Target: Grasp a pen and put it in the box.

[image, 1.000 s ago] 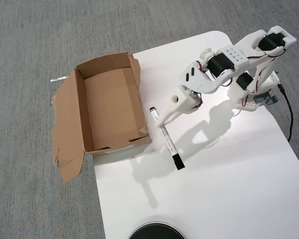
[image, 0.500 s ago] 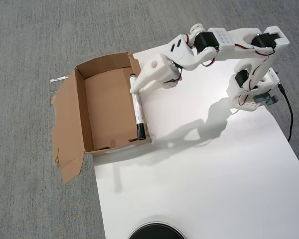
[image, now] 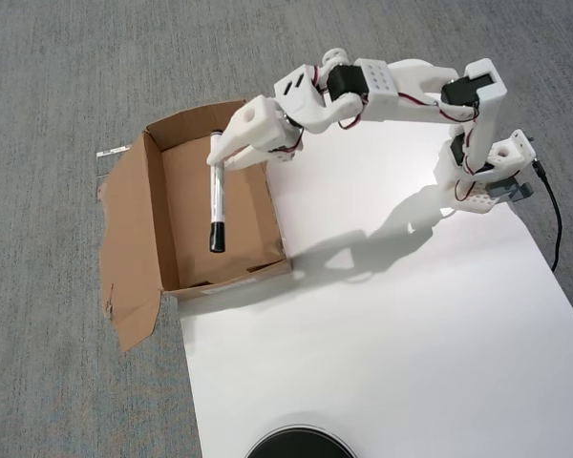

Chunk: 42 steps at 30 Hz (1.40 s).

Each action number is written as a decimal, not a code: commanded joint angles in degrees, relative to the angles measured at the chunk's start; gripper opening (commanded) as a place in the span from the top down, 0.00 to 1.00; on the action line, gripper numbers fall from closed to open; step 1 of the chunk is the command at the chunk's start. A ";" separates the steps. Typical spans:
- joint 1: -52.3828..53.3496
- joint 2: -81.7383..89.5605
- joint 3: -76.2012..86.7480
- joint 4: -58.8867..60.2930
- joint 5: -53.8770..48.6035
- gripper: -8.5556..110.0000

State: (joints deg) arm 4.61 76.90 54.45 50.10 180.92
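In the overhead view the brown cardboard box (image: 172, 248) sits at the table's left edge, its torn flap splayed flat over the carpet. The white arm stretches left from its base, and my gripper (image: 216, 153) is shut on the top end of the pen (image: 216, 205). The pen is a slim white marker that hangs over the middle of the box's opening, black end pointing toward the box's near wall. I cannot tell whether its lower end touches the box floor.
The white table (image: 382, 334) fills the right and lower part of the view, grey carpet (image: 57, 76) surrounds it. A black round object (image: 301, 444) pokes in at the bottom edge. The arm's base (image: 487, 181) and a black cable (image: 554, 219) stand at the right.
The gripper has lifted the pen off the table and carried it left, from beside the box's right wall to above the middle of the box.
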 commanded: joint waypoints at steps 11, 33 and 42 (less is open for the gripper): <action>3.91 -12.39 -2.50 -0.44 0.31 0.92; 3.03 -14.41 -2.15 0.18 0.22 0.82; 2.86 -12.30 -3.12 0.18 0.22 0.82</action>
State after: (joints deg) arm 7.34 61.52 53.57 50.19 180.92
